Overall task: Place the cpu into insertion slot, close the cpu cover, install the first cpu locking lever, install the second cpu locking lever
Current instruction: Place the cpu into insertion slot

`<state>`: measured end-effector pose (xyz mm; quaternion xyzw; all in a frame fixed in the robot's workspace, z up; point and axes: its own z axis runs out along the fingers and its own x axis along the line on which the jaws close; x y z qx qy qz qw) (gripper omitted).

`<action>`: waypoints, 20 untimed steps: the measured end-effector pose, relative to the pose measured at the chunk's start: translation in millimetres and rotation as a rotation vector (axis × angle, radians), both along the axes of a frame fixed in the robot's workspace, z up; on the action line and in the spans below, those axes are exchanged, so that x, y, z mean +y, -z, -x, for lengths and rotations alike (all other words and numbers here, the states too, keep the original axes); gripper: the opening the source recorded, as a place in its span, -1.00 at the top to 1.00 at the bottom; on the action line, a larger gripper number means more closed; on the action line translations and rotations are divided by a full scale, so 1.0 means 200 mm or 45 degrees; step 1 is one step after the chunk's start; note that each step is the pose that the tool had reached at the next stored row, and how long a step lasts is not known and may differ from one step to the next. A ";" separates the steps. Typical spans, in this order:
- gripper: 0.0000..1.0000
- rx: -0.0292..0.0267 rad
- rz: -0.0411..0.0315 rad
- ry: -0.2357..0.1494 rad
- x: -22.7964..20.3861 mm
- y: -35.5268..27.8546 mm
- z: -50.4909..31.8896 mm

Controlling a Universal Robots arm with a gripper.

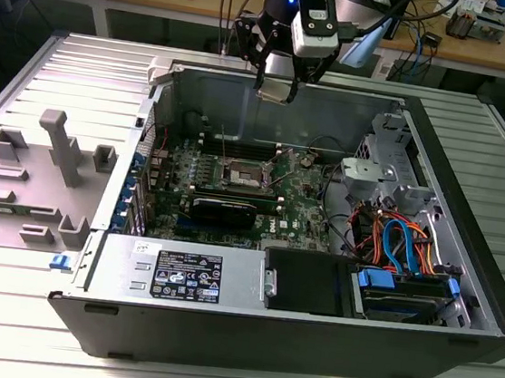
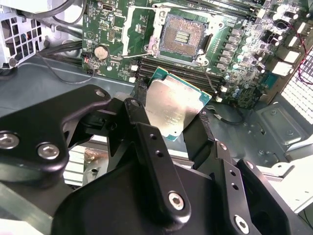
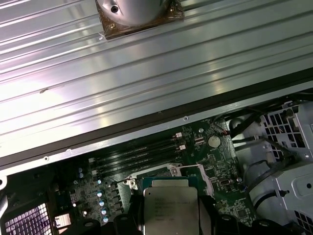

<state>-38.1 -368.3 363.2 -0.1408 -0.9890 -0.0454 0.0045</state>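
My gripper [image 1: 278, 84] hangs above the open computer case's back wall, shut on the cpu [image 1: 275, 92]. In the second wrist view the cpu [image 2: 171, 107] is a flat silver square with a green rim, pinched at two opposite edges by the black fingers [image 2: 142, 98]. The first wrist view has the cpu [image 3: 170, 210] from the other side. The insertion slot [image 2: 183, 36] lies bare on the green motherboard, well below and apart from the chip. Its cpu cover [image 2: 127, 36] stands flipped open beside it. In the exterior view the insertion slot [image 1: 245, 177] sits mid-board.
Long black memory slots [image 2: 161, 66] run between the socket and the case wall. A black card [image 1: 223, 208], the power supply [image 1: 179, 272] and a bundle of orange and blue cables [image 1: 401, 242] fill the case. A grey fixture [image 1: 57, 144] stands on the exterior view's left.
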 end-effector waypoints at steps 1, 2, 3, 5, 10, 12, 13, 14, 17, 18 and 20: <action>-0.09 0.0000 0.0001 0.001 0.000 0.000 0.000; -0.09 0.0000 0.0000 0.001 0.000 0.000 0.000; -0.09 0.0000 0.0001 0.001 0.000 0.000 0.000; -0.09 0.0001 0.0000 0.001 0.000 0.000 0.000; -0.09 0.0000 -0.0001 0.001 -0.002 0.001 0.000; -0.09 0.0000 0.0011 0.001 -0.007 0.002 0.000; -0.09 0.0000 0.0051 0.003 -0.007 0.003 0.000; -0.09 0.0001 0.0057 0.016 -0.007 0.004 0.000; -0.09 0.0002 0.0058 0.076 -0.007 0.007 0.000; -0.09 0.0002 0.0057 0.111 -0.007 0.010 0.000; -0.09 0.0004 0.0057 0.161 -0.007 0.013 0.000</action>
